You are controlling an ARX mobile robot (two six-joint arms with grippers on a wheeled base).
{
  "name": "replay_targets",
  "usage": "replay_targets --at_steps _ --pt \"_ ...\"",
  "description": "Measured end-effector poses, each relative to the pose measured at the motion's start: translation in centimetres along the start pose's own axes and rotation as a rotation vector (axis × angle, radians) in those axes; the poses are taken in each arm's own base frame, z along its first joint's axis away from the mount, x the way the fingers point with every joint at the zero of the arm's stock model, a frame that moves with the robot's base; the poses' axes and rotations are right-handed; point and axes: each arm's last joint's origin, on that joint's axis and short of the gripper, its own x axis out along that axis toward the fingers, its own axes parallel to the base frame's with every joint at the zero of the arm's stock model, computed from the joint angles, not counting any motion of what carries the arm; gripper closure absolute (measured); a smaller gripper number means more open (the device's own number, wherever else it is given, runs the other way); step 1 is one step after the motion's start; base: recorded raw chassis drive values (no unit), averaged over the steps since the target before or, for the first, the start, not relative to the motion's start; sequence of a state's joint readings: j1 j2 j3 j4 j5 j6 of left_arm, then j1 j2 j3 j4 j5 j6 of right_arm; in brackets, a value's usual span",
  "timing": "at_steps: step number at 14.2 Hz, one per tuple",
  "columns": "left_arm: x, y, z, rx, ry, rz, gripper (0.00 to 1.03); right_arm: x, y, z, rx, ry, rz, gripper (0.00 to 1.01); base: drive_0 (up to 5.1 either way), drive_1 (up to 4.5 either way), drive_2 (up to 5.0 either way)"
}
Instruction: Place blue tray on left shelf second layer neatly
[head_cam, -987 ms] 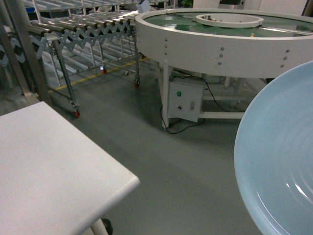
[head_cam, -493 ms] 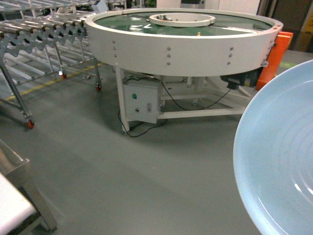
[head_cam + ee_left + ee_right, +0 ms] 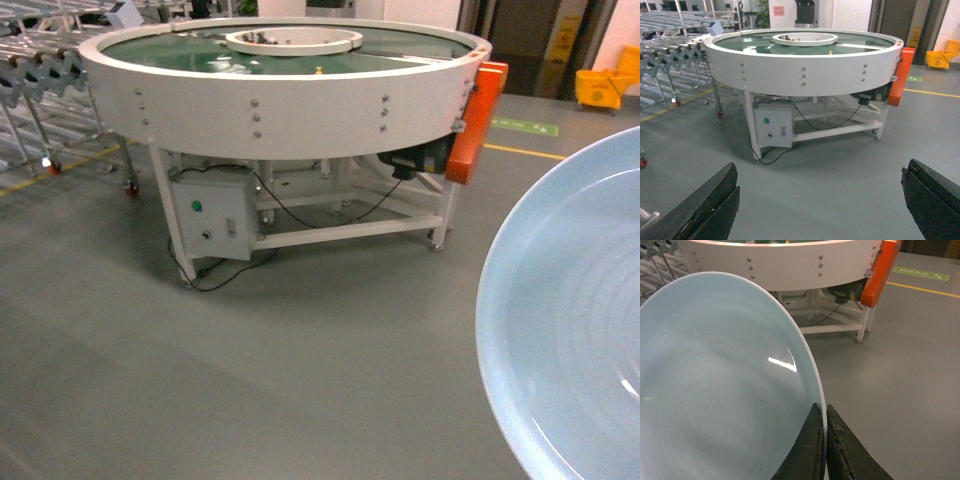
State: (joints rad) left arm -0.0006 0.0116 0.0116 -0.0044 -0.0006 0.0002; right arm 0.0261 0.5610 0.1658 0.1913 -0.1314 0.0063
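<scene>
1. Grey floor (image 3: 300, 360) across every view, with a yellow line (image 3: 932, 93) painted at the right of the left wrist view.
2. Big round white conveyor table (image 3: 280, 95) on white legs, green belt on top, a white inner ring (image 3: 292, 40) at its middle; rows of bolts along the side wall.
3. Blue tray (image 3: 570, 330) filling the right side of the head view, cut off by the right and bottom edges, held on edge up off the floor; same tray (image 3: 715, 390) filling the left of the right wrist view, glossy, with a bright glare streak.
4. Roller conveyor (image 3: 670, 40) on wheeled legs, left of the round table.
5. Right gripper (image 3: 824, 450) pinched tight on the tray's rim, one dark finger on each face of the rim, at the bottom of the right wrist view.
6. Left gripper (image 3: 820, 200) spread wide, empty, one dark finger (image 3: 705, 205) at the lower left and the other at the lower right of its own view.
7. Orange guard (image 3: 478, 120) bolted to the right side of the round table.
8. White control box (image 3: 212, 215) on the table's front leg, green button on its face, black cable trailing onto the floor.
9. Yellow mop bucket (image 3: 610, 88) far off at the upper right, by the wall.
</scene>
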Motion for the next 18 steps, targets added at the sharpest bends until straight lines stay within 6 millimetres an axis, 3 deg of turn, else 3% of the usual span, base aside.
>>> replay_targets --at_steps 18 --pt "0.0 0.0 0.01 0.0 -0.002 0.002 0.05 -0.01 0.0 -0.06 0.0 -0.001 0.0 0.99 2.7 -1.58 -5.8"
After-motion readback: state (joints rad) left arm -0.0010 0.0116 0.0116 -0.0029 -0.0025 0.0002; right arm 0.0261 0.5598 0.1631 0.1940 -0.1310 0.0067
